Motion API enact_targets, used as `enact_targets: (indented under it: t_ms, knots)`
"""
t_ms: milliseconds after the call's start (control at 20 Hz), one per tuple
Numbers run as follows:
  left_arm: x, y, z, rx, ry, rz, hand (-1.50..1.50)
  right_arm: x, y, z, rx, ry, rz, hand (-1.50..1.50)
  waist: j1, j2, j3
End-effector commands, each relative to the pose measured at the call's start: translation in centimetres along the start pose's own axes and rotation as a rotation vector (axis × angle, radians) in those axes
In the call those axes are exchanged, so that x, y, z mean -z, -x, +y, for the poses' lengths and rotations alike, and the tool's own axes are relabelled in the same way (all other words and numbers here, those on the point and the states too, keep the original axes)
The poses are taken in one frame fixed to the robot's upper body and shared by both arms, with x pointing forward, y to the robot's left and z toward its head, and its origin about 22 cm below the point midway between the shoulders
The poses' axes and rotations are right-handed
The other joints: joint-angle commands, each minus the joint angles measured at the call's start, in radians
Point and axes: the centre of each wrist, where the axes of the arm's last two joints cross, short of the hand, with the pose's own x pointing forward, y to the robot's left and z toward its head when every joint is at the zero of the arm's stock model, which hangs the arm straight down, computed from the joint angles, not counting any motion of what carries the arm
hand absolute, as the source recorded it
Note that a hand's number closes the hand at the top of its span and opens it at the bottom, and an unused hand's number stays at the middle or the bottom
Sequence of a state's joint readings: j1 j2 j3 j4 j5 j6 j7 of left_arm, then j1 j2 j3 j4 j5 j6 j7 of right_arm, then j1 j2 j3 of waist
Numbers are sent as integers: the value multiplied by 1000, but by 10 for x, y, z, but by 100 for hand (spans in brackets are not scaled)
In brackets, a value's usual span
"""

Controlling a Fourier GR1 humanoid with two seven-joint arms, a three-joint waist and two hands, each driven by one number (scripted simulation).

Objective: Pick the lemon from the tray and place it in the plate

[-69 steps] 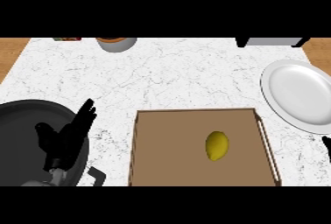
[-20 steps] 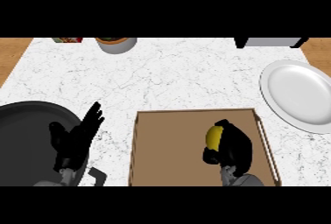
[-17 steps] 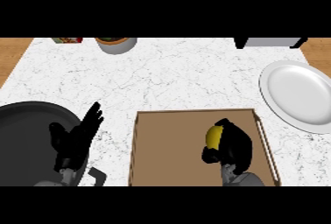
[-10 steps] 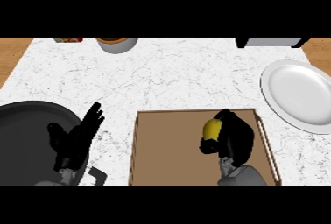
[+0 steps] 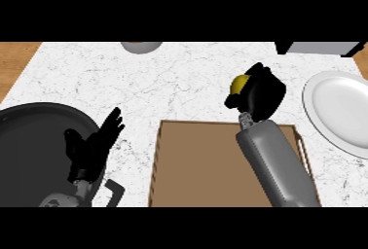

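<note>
- White marble counter (image 5: 187, 78) seen steeply from above, with brown wood (image 5: 16, 61) showing at both upper corners.
- One brown tray (image 5: 201, 165) in the lower middle, rectangular, with a low rim on its sides.
- One white plate (image 5: 341, 112) at the right side, partly cut by the view's edge, lying on the marble and apart from the tray.
- One lemon (image 5: 239, 82), yellow, only partly visible, outside the tray, over the marble just past the tray's far edge and left of the plate, not touching the plate.
- Two black hands in view.
- Right hand (image 5: 262, 92) with fingers curled round the lemon, covering most of it; height over the counter not possible to tell.
- One grey right forearm (image 5: 277, 160) running from the lower edge up across the right part of the tray.
- Left hand (image 5: 90, 148) at the lower left, fingers straight and pointing up, holding nothing, resting over the rim of one dark round pan (image 5: 36, 131).
- One grey bowl (image 5: 140, 46) at the far edge, cut by the view's top.
- One grey box (image 5: 320, 47) at the far right corner, near the plate.
</note>
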State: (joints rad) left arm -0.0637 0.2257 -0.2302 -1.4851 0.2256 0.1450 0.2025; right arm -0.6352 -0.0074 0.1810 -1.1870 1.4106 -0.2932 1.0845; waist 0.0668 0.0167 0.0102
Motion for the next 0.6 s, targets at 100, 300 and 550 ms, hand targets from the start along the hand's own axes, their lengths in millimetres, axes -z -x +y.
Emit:
enact_targets:
  t_ms: [100,300,550]
  knots:
    - [-9,20,-2,-23,7,94,0,24,-20,-6,164,236,208,150,2,2,-10]
    - [-5,22,6,-16,-34,84,0,42,-25,-19,248,325,272,150,-13,1,-11]
    - [-11,22,12,-30,-54,99,0,71,11,-18,383,421,334,150,-34,-2,-8]
